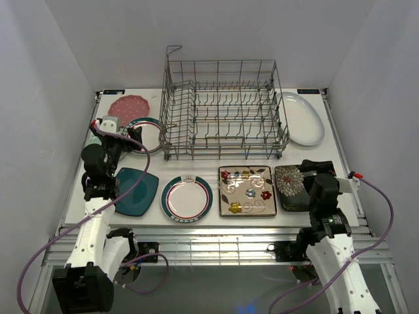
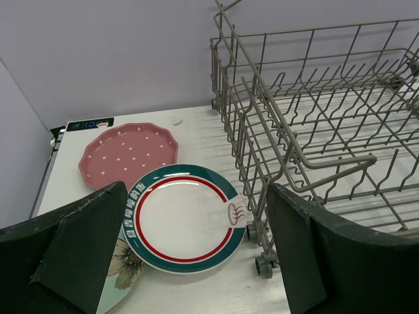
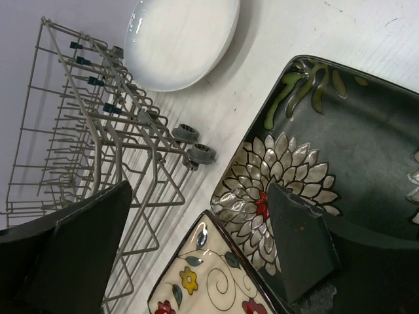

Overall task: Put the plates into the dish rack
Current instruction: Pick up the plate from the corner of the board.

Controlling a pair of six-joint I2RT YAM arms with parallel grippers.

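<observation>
Hovering over the upper-left plates, your left gripper (image 2: 196,190) had its fingers spread wide and pinched nothing. In the left wrist view they framed the teal-and-red-rimmed round plate (image 2: 183,222), which lay flat just beside the rack's corner foot. That framing suggested you were lining up on this plate first, probably because it lay nearest the dish rack (image 1: 222,140). The rack stood in the upper middle of the overhead view, with no plate between its tines. The rimmed plate appeared to rest partly on a mint floral plate (image 2: 121,268) at the lower left of the wrist frame. It also met the pink dotted plate (image 2: 129,154) behind it, so an edge may have been lifted enough for a finger to slip under.

Your right gripper (image 3: 200,190) was likewise spread and empty, held over the dark floral square plate (image 3: 366,150) at the lower right. The cream floral square plate (image 3: 209,288) lay just beside that one. The white oval plate (image 1: 301,118) lay right of the rack. A teal square plate (image 1: 134,191) and a 2nd rimmed round plate (image 1: 186,198) sat along the lower row. All 8 plates were outside the rack.
</observation>
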